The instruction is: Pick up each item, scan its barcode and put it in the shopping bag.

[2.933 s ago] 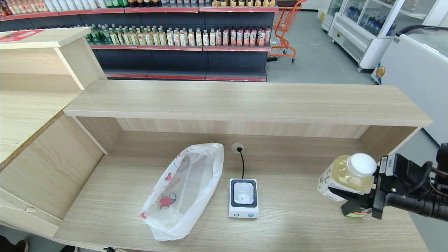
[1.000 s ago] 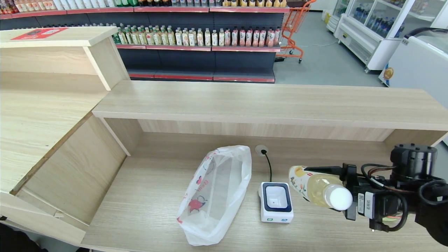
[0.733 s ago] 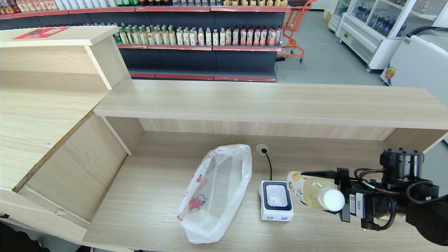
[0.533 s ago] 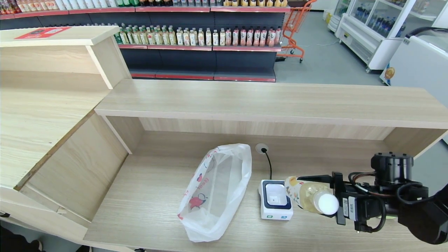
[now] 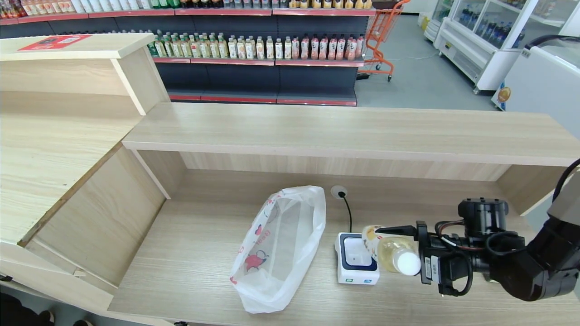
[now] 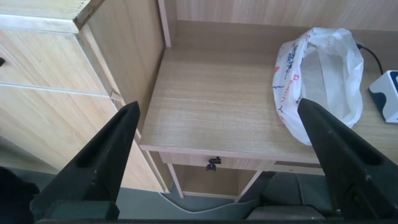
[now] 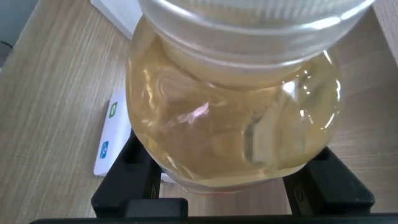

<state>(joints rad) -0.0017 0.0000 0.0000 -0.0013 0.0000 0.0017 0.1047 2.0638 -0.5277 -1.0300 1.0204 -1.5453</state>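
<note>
Bottle hid the scanner's right edge and one finger of the right tool. That tool pinched the bottle, tilted over the scanner, near the shopping bag. Left tool spread wide, empty.

Head camera: mounted high, facing forward and down over the desk. Coverage is wide and distant, out to the store shelves.

Left wrist camera: sits back off the desk's front edge, looking down between the parted fingers of my left gripper, at moderate range. It shares the shopping bag and a corner of the scanner with the head view.

Right wrist camera: very close behind the bottle, looking past it onto the scanner and desk, both shared with the head view.
</note>
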